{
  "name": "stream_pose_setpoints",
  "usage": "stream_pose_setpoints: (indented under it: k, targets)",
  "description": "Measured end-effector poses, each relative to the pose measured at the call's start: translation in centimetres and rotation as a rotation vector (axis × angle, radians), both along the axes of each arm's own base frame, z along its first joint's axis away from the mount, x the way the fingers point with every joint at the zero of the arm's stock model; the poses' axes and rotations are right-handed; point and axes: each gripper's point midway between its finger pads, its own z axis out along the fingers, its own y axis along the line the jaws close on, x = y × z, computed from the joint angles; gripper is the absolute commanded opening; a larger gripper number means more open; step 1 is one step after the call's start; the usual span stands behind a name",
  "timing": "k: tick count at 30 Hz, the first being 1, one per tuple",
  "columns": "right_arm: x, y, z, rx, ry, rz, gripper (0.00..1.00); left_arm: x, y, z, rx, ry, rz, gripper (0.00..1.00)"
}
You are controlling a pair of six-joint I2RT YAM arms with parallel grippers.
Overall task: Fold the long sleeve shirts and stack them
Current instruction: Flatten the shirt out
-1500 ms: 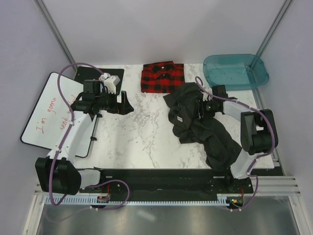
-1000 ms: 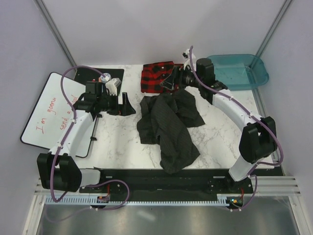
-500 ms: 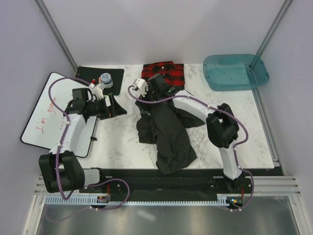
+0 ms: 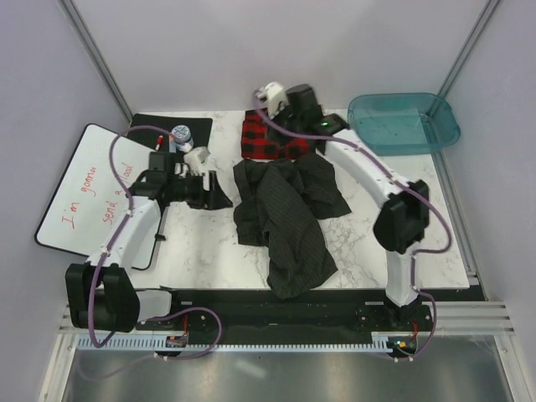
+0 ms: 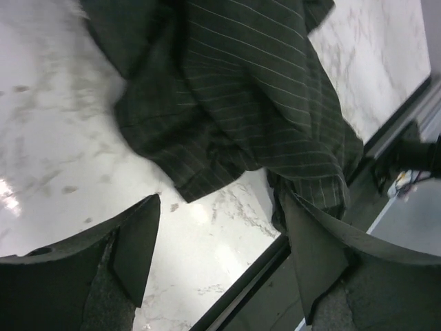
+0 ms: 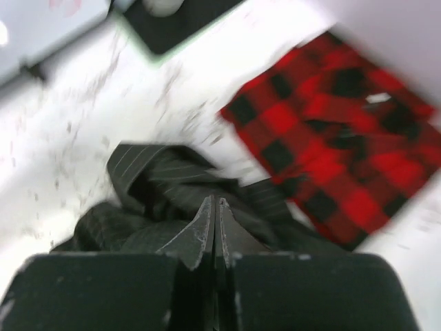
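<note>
A: Where did the shirts lie?
B: The plaid shirt [image 4: 272, 138] sat folded at the far edge of the tabletop [image 4: 201, 243]. The pinstriped shirt [image 4: 285, 218] lay crumpled mid-table, up against the plaid's near edge.
A: And the pincers?
B: The left pincer [image 5: 220, 200] gaped, released, just beside the heap. The right pincer [image 6: 213, 207] hung above both shirts, clenched, seemingly on nothing, though that view was blurred.
A: What did the step call for?
B: Probably spreading the dark shirt flat, with each pincer taking one corner, a single layer only, and drawing apart over bare marble. A teal tub [image 4: 402, 121], a whiteboard [image 4: 79, 197] and a black mat [image 4: 159, 126] ringed the space, and pale walls enclosed it.
</note>
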Motion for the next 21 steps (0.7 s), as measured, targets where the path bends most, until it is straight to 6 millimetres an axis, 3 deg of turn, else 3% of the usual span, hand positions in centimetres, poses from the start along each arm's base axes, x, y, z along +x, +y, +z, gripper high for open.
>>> stream_pose_setpoints:
  k: [1, 2, 4, 5, 6, 8, 9, 11, 13, 17, 21]
  targets:
    - [0.5, -1.5, 2.5, 0.04, -0.026, -0.046, 0.0, -0.6, -1.3, -0.2, 0.016, -0.008, -0.048, 0.85]
    - [0.9, -3.6, 5.6, 0.092, -0.068, -0.101, 0.18, -1.4, -3.0, -0.4, 0.031, -0.018, -0.112, 0.86]
    - [1.1, -7.6, 10.8, 0.166, -0.143, -0.181, 0.37, -2.8, -5.7, -0.8, 0.037, -0.029, -0.214, 0.88]
    - [1.0, -9.5, 13.2, 0.191, -0.184, -0.213, 0.59, -3.1, -6.5, -1.1, 0.036, -0.027, -0.244, 0.89]
    - [0.7, -10.6, 15.0, 0.212, -0.218, -0.221, 0.69, -3.3, -6.9, -1.5, 0.031, -0.021, -0.257, 0.9]
    - [-0.1, -10.5, 16.5, 0.235, -0.241, -0.179, 0.9, -3.5, -6.7, -2.4, 0.001, -0.001, -0.257, 0.94]
    - [-0.5, -9.7, 16.6, 0.239, -0.241, -0.137, 0.96, -3.3, -6.2, -2.5, -0.002, 0.003, -0.24, 0.95]
    - [-0.6, -7.0, 14.7, 0.225, -0.206, -0.029, 0.98, -2.8, -4.8, -2.4, -0.031, 0.0, -0.192, 0.98]
    - [-0.1, -4.4, 11.1, 0.183, -0.151, 0.054, 0.98, -2.4, -3.1, -1.6, -0.068, -0.024, -0.134, 0.98]
    - [1.3, -0.2, -1.0, 0.028, 0.025, 0.175, 0.98, -1.9, 0.6, 1.4, -0.126, -0.117, -0.035, 0.99]
    - [-0.2, 1.0, -11.5, -0.135, 0.174, 0.259, 0.98, -2.5, 1.3, 2.2, -0.144, -0.134, -0.031, 0.99]
